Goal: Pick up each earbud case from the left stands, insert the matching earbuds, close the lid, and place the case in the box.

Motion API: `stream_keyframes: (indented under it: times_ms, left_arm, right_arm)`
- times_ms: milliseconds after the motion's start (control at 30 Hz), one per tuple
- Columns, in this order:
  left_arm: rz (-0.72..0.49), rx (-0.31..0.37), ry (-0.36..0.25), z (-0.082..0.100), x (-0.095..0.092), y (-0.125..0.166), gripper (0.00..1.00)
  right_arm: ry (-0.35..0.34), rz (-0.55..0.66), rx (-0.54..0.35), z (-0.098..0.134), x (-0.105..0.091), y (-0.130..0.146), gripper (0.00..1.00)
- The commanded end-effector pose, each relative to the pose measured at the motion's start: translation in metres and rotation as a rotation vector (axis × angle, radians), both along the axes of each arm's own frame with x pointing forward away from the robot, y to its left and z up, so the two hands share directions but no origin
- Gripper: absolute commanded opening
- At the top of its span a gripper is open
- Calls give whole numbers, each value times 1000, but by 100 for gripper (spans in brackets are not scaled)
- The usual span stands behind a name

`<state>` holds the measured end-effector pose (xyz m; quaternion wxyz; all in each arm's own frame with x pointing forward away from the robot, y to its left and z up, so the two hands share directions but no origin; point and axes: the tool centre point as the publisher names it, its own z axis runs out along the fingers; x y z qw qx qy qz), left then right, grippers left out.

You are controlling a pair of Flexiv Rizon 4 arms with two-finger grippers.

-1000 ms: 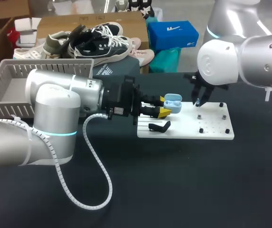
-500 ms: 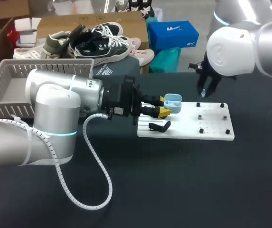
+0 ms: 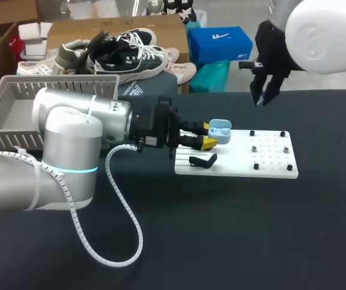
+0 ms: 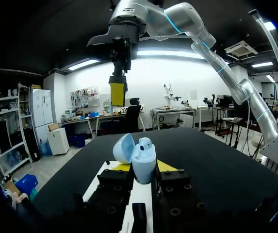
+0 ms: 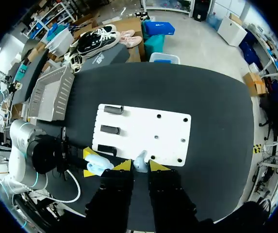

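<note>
Left end effector (image 3: 208, 136) grips the open pale-blue earbud case (image 3: 220, 129) by its lower shell, at the edge of the white stand board (image 3: 269, 164) on the tabletop (image 3: 221, 229). Our right end effector (image 3: 262, 99) hangs high above, and what shows of the grey box (image 3: 58, 78) holds no case. From the left wrist, one earbud (image 4: 145, 142) sits inside the case. From the right wrist, we pinch a second earbud (image 5: 140, 164) between the fingertips (image 5: 123, 165): tiny, smooth and slippery, we judge, needing a gentle hold.

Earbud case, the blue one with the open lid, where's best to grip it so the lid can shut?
Grip the earbud case by its lower half, coming from the base, fingers on opposite sides, as the left gripper does; that clears the open lid.
</note>
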<state>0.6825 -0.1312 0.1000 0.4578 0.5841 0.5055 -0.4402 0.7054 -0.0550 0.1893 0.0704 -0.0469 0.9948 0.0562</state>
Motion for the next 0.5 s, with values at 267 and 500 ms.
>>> stream_keyframes:
  times_ms: [267,500]
  left_arm:
    - [4,-1,-2,0,-1,0,0]
    - [4,-1,-2,0,-1,0,0]
  right_arm:
    - [52,273,-10,36,-70,41,0]
    - [91,361,-38,24,-78,57,0]
